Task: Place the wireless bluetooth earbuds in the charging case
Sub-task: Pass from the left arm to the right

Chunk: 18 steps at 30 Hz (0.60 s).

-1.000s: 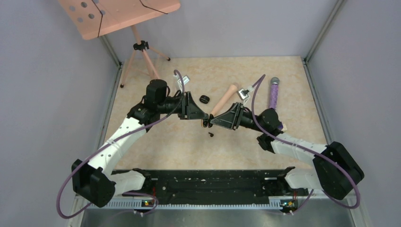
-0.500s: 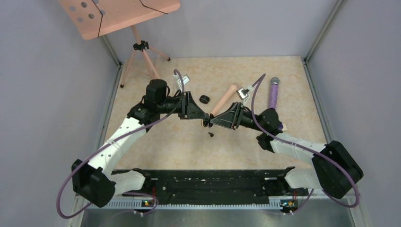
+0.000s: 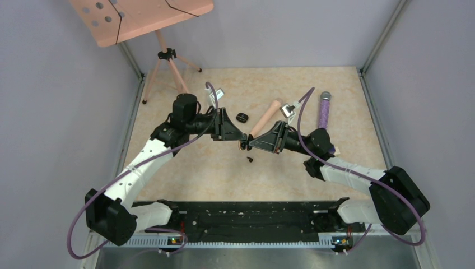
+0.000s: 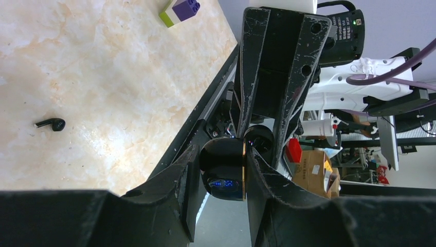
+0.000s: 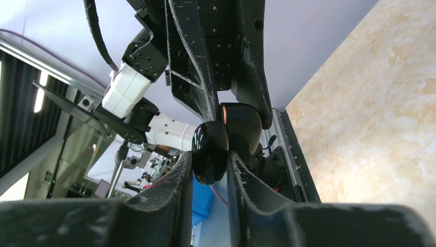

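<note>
The charging case (image 4: 224, 170), glossy black with a gold rim and blue spots inside, hangs above the table between both grippers. My left gripper (image 4: 221, 157) is shut on its base. My right gripper (image 5: 208, 157) comes from the opposite side, its fingers pressed against both sides of the open black lid (image 5: 210, 152). From above, the left gripper (image 3: 237, 137) and right gripper (image 3: 252, 144) meet tip to tip at the case (image 3: 243, 145). One small black earbud (image 3: 250, 159) lies on the table just below them, also visible as the earbud (image 4: 50, 124) in the left wrist view.
A black rounded lump (image 3: 242, 117) and a pink cylinder (image 3: 266, 117) lie just behind the grippers. A purple wand (image 3: 325, 109) lies at the right. A purple-and-green cube (image 4: 180, 9) sits on the table. A pink music stand stands at the back left.
The right gripper's jaws have narrowed onto the case lid. Both arms and the earbud on the table have stayed in place.
</note>
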{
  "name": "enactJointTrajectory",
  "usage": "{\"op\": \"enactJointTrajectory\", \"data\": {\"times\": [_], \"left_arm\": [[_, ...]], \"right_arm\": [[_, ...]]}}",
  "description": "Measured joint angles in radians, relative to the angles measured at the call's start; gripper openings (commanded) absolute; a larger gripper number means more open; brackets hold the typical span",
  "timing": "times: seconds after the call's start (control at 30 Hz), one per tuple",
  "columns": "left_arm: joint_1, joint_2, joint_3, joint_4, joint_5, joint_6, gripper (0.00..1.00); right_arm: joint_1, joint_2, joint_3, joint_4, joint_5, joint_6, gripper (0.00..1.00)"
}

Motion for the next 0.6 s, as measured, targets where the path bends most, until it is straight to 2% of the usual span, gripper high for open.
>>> {"op": "enactJointTrajectory", "data": {"times": [0.03, 0.1, 0.13, 0.23, 0.3, 0.43, 0.6], "left_arm": [[0.000, 0.000, 0.000, 0.002, 0.001, 0.000, 0.00], [0.000, 0.000, 0.000, 0.007, 0.004, 0.000, 0.00], [0.000, 0.000, 0.000, 0.008, 0.005, 0.000, 0.00], [0.001, 0.000, 0.000, 0.010, 0.007, 0.001, 0.00], [0.001, 0.000, 0.000, 0.009, 0.005, 0.004, 0.00], [0.001, 0.000, 0.000, 0.006, 0.006, 0.004, 0.00], [0.001, 0.000, 0.000, 0.005, 0.007, 0.004, 0.00]], "right_arm": [[0.000, 0.000, 0.000, 0.000, 0.000, 0.000, 0.09], [-0.001, 0.000, 0.000, -0.002, 0.000, 0.004, 0.04], [-0.001, 0.000, 0.000, -0.002, 0.000, 0.003, 0.07], [-0.001, 0.000, 0.000, -0.003, 0.000, 0.003, 0.33], [-0.001, 0.000, 0.003, -0.005, 0.000, 0.005, 0.41], [-0.001, 0.000, 0.024, -0.023, 0.001, -0.002, 0.45], [-0.001, 0.000, 0.045, -0.054, 0.004, -0.010, 0.40]]}}
